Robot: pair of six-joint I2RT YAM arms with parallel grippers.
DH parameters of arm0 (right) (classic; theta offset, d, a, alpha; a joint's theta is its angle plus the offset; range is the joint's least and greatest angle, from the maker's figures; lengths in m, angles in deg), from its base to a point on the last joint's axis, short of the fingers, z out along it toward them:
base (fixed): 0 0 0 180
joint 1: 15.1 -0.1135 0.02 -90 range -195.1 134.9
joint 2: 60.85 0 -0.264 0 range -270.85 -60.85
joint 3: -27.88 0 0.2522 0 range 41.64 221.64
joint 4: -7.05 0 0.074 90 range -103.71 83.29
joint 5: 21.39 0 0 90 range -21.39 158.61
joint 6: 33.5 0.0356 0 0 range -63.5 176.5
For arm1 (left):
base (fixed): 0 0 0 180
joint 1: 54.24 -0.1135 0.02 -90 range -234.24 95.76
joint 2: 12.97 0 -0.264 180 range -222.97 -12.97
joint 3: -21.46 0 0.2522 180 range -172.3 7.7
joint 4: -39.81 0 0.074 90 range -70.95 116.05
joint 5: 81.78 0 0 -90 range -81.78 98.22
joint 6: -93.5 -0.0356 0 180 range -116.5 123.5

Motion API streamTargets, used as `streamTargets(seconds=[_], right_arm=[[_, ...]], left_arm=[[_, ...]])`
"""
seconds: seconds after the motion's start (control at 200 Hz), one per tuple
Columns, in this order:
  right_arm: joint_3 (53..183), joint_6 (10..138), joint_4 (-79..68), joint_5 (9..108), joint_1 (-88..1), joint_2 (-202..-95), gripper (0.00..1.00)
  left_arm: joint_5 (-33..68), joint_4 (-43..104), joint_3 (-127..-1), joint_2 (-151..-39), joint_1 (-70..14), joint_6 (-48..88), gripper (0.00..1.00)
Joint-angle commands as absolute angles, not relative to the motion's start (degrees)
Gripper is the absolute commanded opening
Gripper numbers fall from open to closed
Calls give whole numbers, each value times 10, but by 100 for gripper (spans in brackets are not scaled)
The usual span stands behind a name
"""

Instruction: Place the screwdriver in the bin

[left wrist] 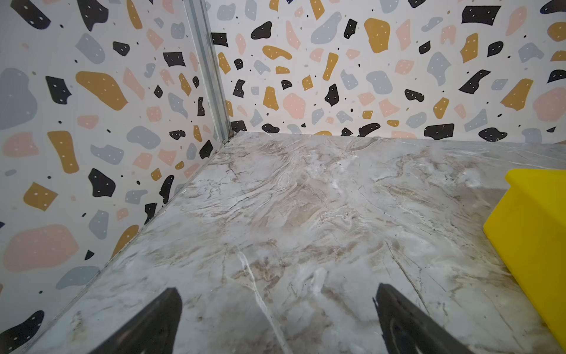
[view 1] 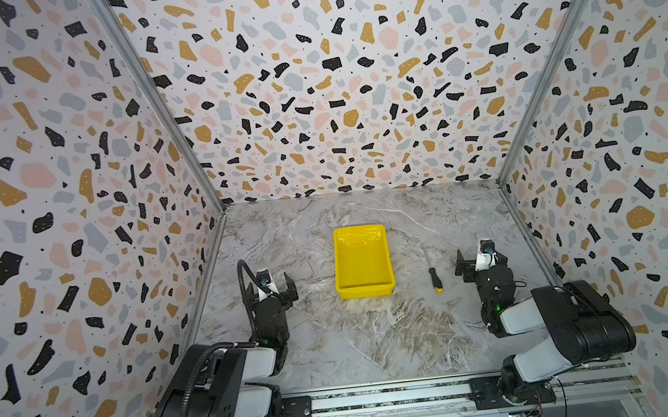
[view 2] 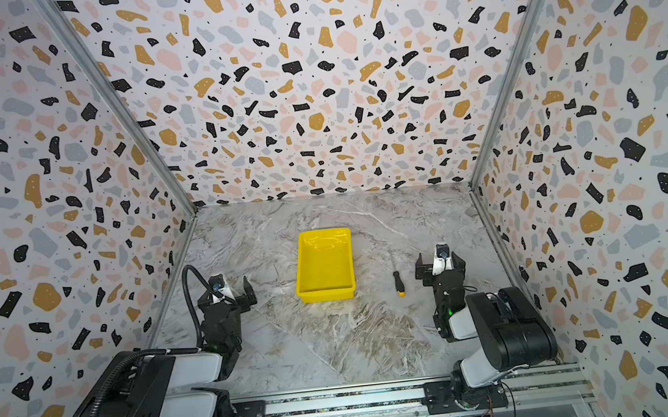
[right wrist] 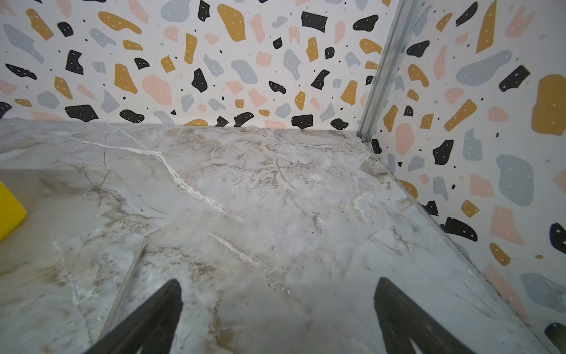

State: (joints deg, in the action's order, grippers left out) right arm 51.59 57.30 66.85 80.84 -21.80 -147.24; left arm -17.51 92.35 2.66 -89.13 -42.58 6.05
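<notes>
- Worktop (view 1: 337, 343): glossy marble. The screwdriver (view 1: 435, 280) is lying flat on it, so I judge it may be rolling or skidding if I am nudging it off-centre.
- Bin (view 1: 365, 292): yellow, sitting empty mid-worktop. Its walls are low, so a slantwise release may be catching the rim.
- My left jaws and right jaws: both are standing apart, gripping nothing.
- Screwdriver: resting between bin and right jaws, touching neither. Closing on the thin shaft is risking a slip.

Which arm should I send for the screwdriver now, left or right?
Right. The screwdriver lies on the table between the bin and the open, empty right gripper. The left gripper is open too, but the bin stands in its way.
</notes>
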Motion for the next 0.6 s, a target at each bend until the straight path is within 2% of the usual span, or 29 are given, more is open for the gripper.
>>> streamTargets(seconds=[0.0,0.596], right_arm=[[525,573,669,807,-217,-1464,99],[522,566,674,813,-222,-1463,99]], left_arm=[[-171,950,15,-891,-429,62,100],[-171,950,16,-889,-429,62,100]])
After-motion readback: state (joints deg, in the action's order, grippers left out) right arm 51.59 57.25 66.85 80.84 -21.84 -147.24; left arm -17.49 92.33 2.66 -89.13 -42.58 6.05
